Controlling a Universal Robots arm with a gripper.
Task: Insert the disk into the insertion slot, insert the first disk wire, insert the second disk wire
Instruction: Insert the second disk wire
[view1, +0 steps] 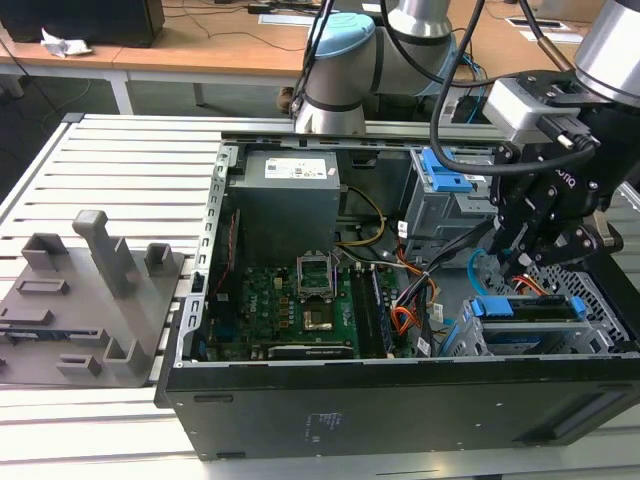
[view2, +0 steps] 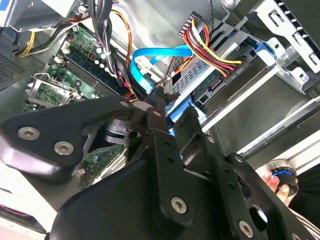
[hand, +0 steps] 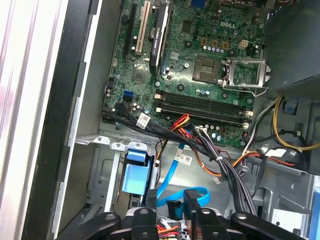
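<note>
The disk, in its bright blue caddy, lies inside the insertion slot at the exterior view's right end of the open computer case. My gripper hangs just above the disk's inner end. In the second wrist view its fingertips are still apart around the end of the second disk wire, a flat light-blue cable looping upward. The first wrist view shows that cable with its black connector between my fingers. A red, yellow and black wire bundle ends in a black connector at the disk's edge; whether it is seated I cannot tell.
The motherboard and grey power supply fill the case's left half. A taller grey cage with a blue latch stands behind my gripper. A grey fixture plate lies outside the case. A person's hand shows nearby.
</note>
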